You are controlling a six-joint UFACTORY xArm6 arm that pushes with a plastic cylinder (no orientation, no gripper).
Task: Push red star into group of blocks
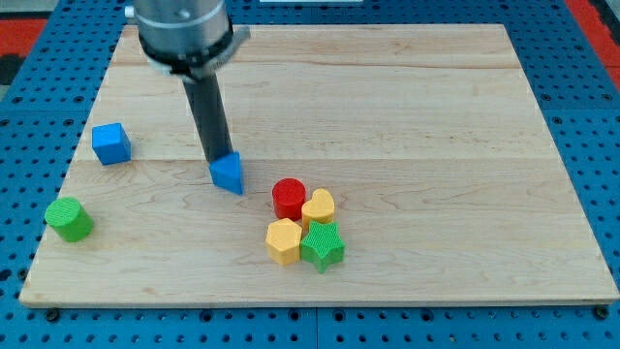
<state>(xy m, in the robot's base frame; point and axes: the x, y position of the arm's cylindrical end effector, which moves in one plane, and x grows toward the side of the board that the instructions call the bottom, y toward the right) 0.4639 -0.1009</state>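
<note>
Presently on the board: 7 blocks in view, 1 rod, 0 containers

**Item 1.** My tip [217, 159]: bare rod, nothing to clench or release, holding nothing. It stands at the upper-left edge of the blue wedge block [228, 174], apparently touching it.

**Item 2.** Red block [288, 198]: the only red piece I can see. From here it reads as a round cylinder, not a star. It sits down and to the view's right of my tip, with the blue wedge block between them.

**Item 3.** Cluster: yellow heart [320, 206], yellow hexagon block [284, 241] and green star [324, 246], packed together. The red block touches the yellow heart at the cluster's top.

**Item 4.** Strays at the view's left: blue cube [111, 142] and green cylinder [69, 218], well apart from the cluster.

**Item 5.** Wooden board [436, 116]: flat top.

**Containers.** I see 0 trays, bowls or bins, so there are no contents to list.

**Progress.** I judge the red star, hidden behind the arm, not yet joined to the group. If so, the whole push to the group remains.
</note>
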